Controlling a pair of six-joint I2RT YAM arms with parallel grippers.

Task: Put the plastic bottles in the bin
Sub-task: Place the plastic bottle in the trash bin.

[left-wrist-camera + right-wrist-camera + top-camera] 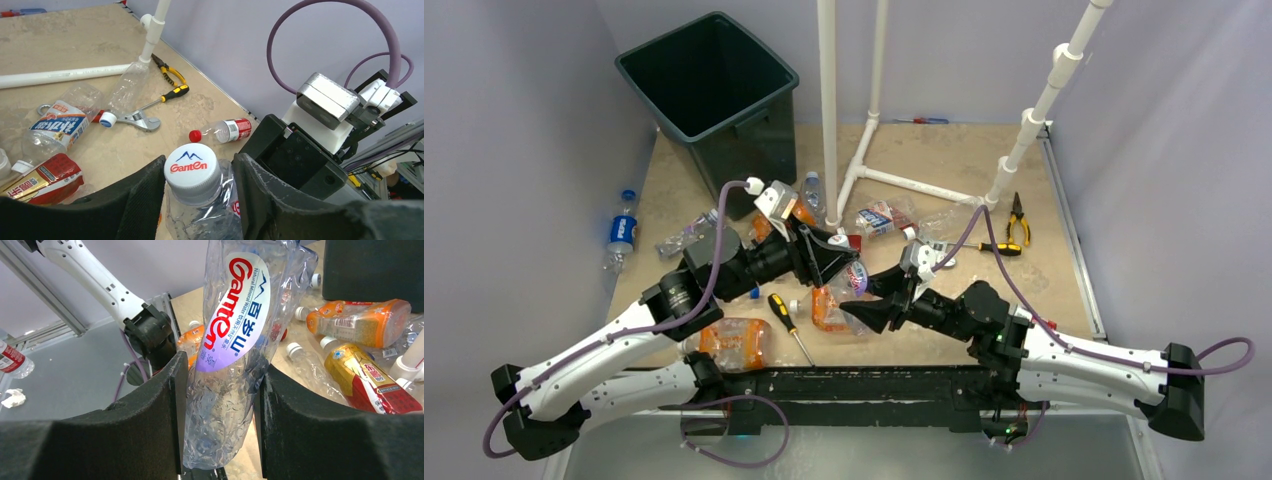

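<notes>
Tan surface [944, 150], walled in grey. Bin [759, 140] stood upright at 11 o'clock. Ganten bottle [235, 340] was at centre, clamped in right pincer [221, 390]. Left pincer [199, 165] narrowly flanked its cap; grip could not be told. Orange-labelled bottle [736, 342] lay at 7 o'clock.

Pliers [1018, 215] and 1 screwdriver [1003, 249] lie beside the white pipe frame [828, 110].

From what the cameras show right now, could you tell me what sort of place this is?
Most likely a robotics lab test cell: a left arm and right arm bolted to a walled-in tabletop, a white pipe frame, and crushed plastic bottles, pliers and a bin set out as props.
</notes>
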